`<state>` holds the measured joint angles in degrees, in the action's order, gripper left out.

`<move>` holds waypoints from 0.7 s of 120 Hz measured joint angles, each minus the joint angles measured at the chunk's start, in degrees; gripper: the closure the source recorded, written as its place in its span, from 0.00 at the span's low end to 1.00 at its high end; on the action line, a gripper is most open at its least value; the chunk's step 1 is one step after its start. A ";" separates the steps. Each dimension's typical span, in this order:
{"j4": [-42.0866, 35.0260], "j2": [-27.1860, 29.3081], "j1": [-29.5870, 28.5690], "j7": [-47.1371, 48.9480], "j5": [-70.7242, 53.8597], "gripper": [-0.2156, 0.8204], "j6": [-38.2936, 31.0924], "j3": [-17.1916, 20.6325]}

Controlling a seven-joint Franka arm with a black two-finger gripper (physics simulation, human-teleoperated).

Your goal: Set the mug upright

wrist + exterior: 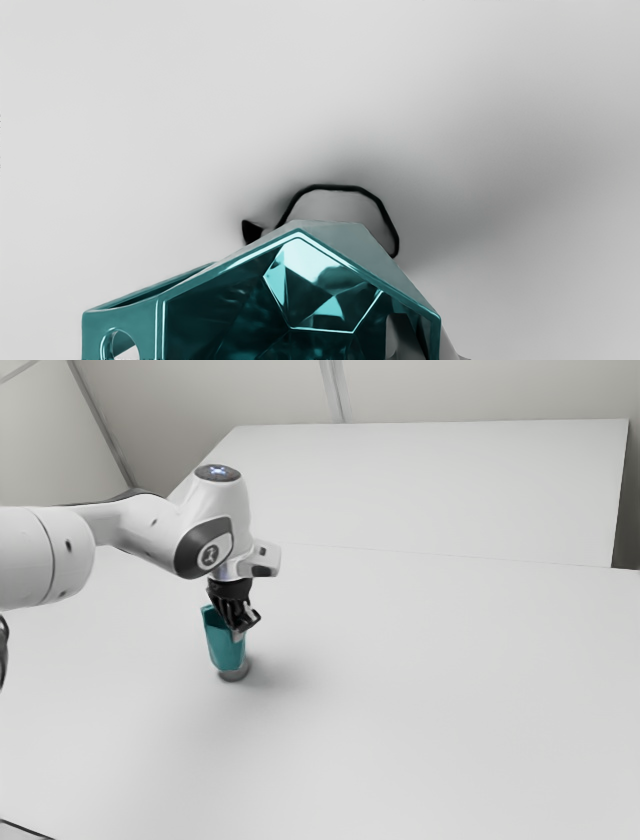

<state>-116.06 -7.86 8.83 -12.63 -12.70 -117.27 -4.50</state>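
So the whole spot is pretty pale: a smooth, matte white tabletop [450,710] spreads across most of the exterior view, with light gray walls [200,390] behind it. Up at the back there's a big white panel [430,480], a thin seam running along its foot, and a narrow strip [334,390] goes up the wall above it. The panel's slanted side edge sits over at the exterior view's right, with a darker sliver of the room past it. A dark line [25,829] cuts across the near corner at the exterior view's left. The white arm [150,525] reaches in from that left side, and its black hand [240,623] is right down at the open end of the teal mug [225,650]. I honestly can't tell if the hand is clenched on the wall or released. The mug is close to upright, mouth up, leaning a bit toward the exterior view's left, with a gray round piece [234,673] under it; can't tell if that's its own base. The wrist view looks into the faceted inside, with the handle [92,330] sticking out from one side. Plenty of white surface stretches toward the exterior view's right and the near side, and a soft shadow [275,678] lies just beside the mug.
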 joint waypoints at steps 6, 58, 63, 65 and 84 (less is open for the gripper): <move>0.07 -0.06 0.00 1.35 0.04 0.97 -0.06 -0.02; 0.51 -1.52 0.78 12.83 1.47 0.97 -0.69 0.02; 0.53 -1.83 0.97 13.62 1.52 0.97 -0.73 0.02; 0.54 -1.91 1.03 13.92 1.53 0.97 -0.74 0.01; 0.55 -2.33 1.21 16.39 1.57 0.97 -0.79 0.00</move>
<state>-115.51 -10.19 10.04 3.76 -11.13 -118.06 -4.50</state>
